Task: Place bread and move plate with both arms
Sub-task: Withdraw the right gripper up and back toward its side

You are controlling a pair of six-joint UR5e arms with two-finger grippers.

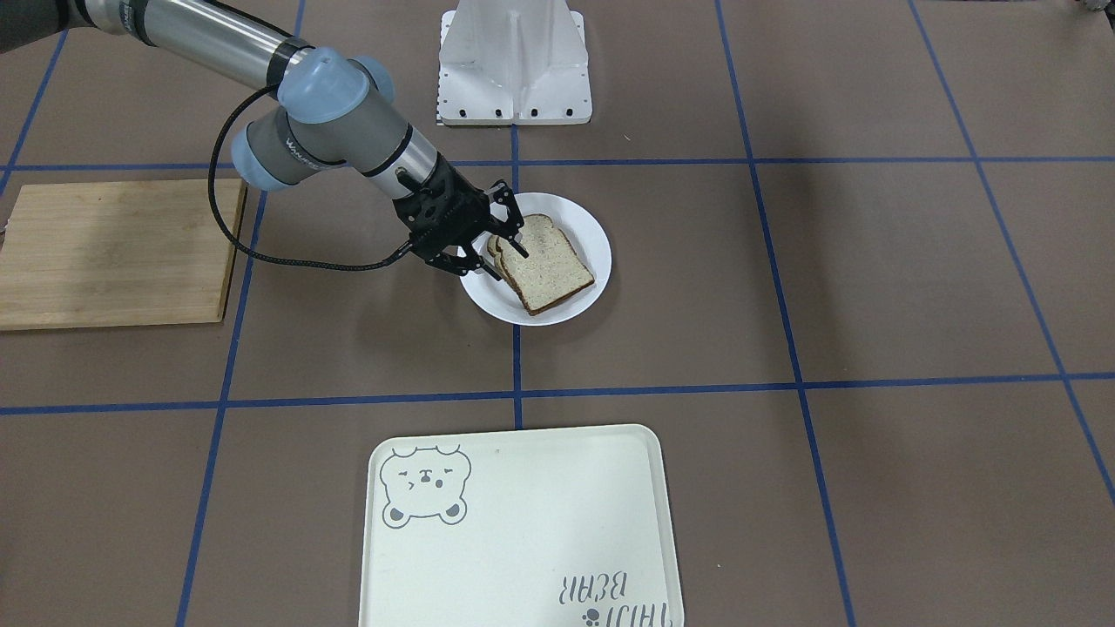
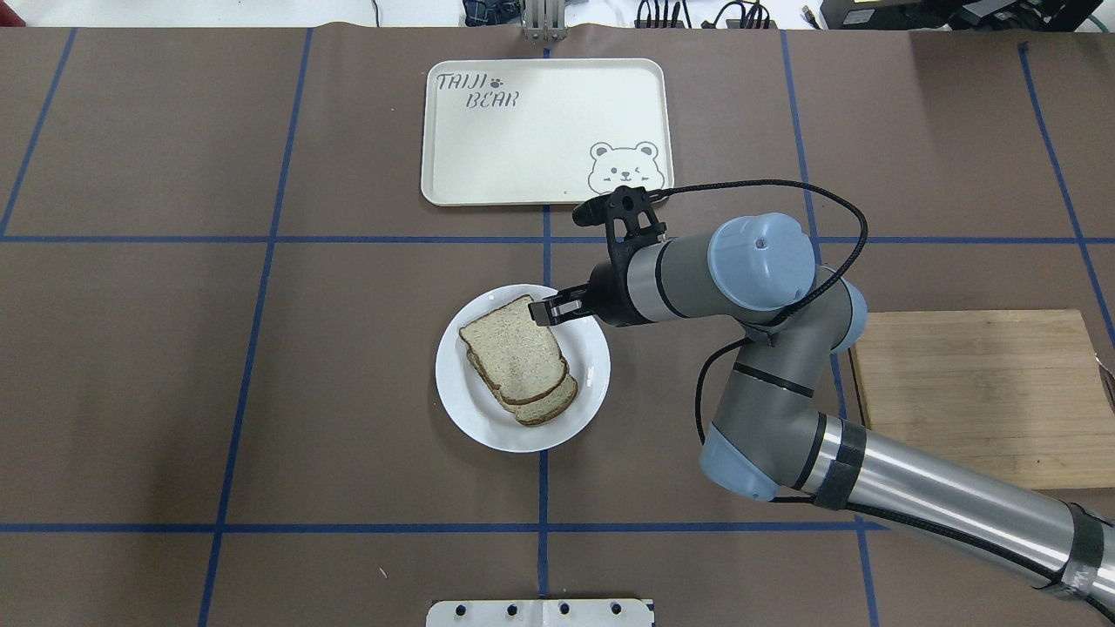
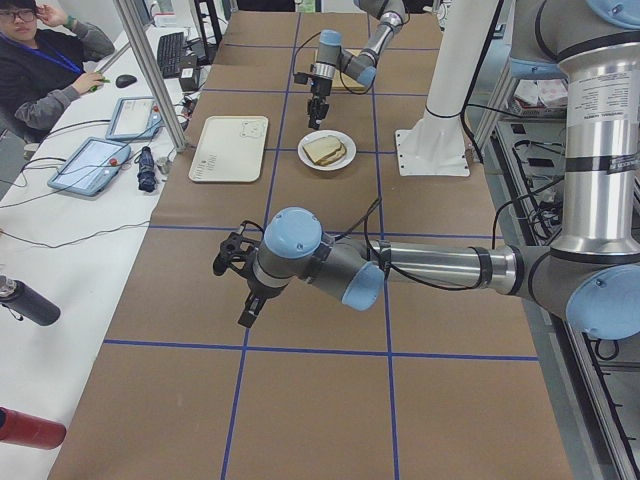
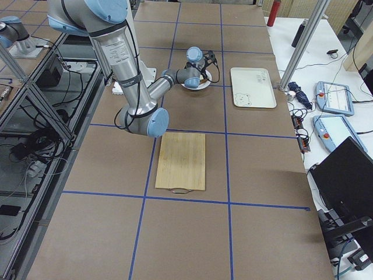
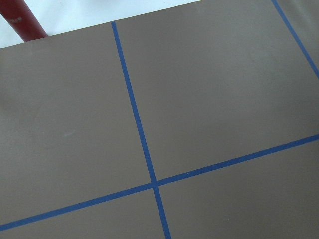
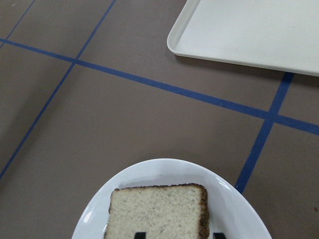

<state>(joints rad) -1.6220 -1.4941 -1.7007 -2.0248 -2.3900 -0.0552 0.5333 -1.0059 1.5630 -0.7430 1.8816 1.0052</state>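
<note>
Brown paper gridded in blue tape covers the bench (image 2: 261, 392), where a white plate (image 2: 595, 370) holds the bread (image 2: 514, 348), lying flat on a second slice (image 2: 550, 407).

Trouble, if it comes, looks likeliest in the pull-away and the carry. A fingertip catching the crust as the right arm lifts off could drag the top slice off its partner or over the plate's rim. The plate looks glossy and shallow. If 2 claws pinch opposite edges unevenly, it could tilt and send both slices sliding. The left arm must also cross a long stretch of bench to reach the plate, so a mistimed grip is possible.

The right claw (image 2: 542, 311) hangs over the plate's rim on the side nearer the tray (image 2: 453, 178), its 2 fingers parted and gripping nothing. Its wrist view shows 1 tip over the crumb and 1 just past the crust. The bread thus lies directly below and slightly ahead of that claw, and contact cannot be ruled out.

The left claw (image 3: 246, 316) shows only in a side view, well apart from the plate. Whether it is open or closed cannot be told. A cutting board (image 2: 976, 392) lies apart from the plate on the right arm's side.
</note>
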